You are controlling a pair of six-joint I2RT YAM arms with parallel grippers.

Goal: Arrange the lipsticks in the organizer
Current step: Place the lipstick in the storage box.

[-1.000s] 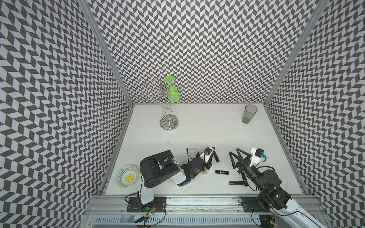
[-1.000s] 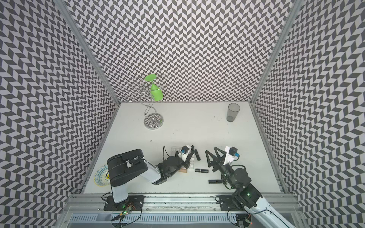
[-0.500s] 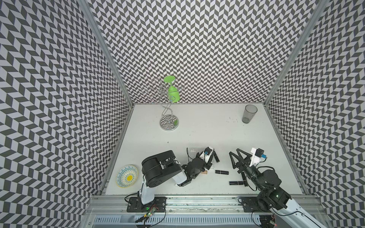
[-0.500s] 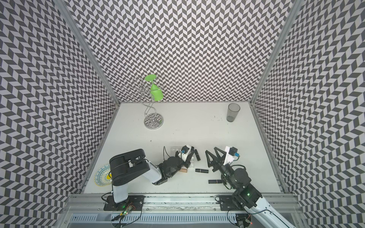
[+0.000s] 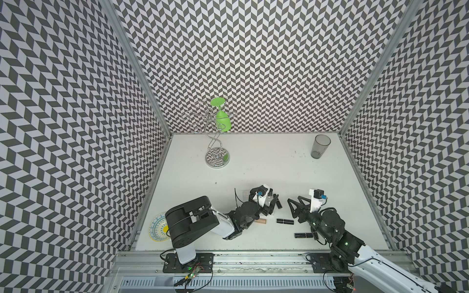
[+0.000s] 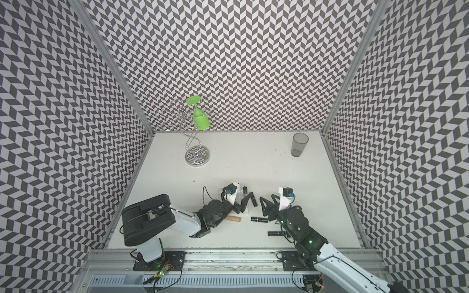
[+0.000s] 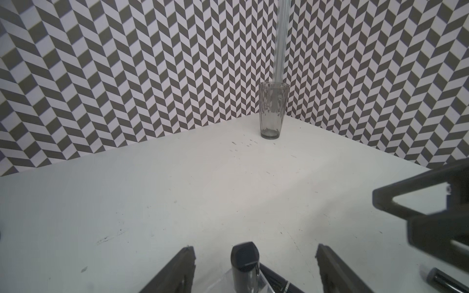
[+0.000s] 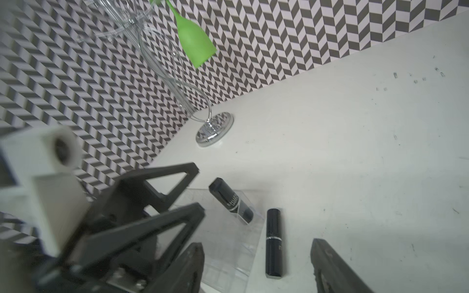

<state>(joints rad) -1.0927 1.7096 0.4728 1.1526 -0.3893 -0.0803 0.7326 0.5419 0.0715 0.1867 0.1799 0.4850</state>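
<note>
Found the organizer (image 8: 223, 241) at the front middle of the surface (image 5: 253, 165), mostly hidden in both top views under the left arm (image 5: 223, 223). Saw a first black lipstick (image 8: 230, 201) leaning in a cell at the organizer's edge, cap end well above the rim. Could not tell what the cells behind the arm held.

Noted the left end effector (image 7: 255, 250) spread wide on either side of that tube in the left wrist view, touching neither it nor anything else. Spotted a second black lipstick (image 8: 273, 243) lying flat on the surface just beside the organizer's wall, outside it. Noted the right end effector (image 8: 256, 243) likewise parted and gripping nothing, near that lying tube but apart from it.

Counted three more tubes loose on the surface toward the front:
- a tan lipstick (image 5: 261, 221), partly under the left arm
- a third black lipstick (image 5: 285, 221)
- a fourth black lipstick (image 5: 303, 235)

Saw a grey tumbler (image 5: 320, 146) upright in the far right corner, well apart. Saw also a green glass (image 5: 222, 121) hung upside down on a wire rack (image 5: 217, 157), and a patterned plate (image 5: 156, 225) at the front left.
</note>
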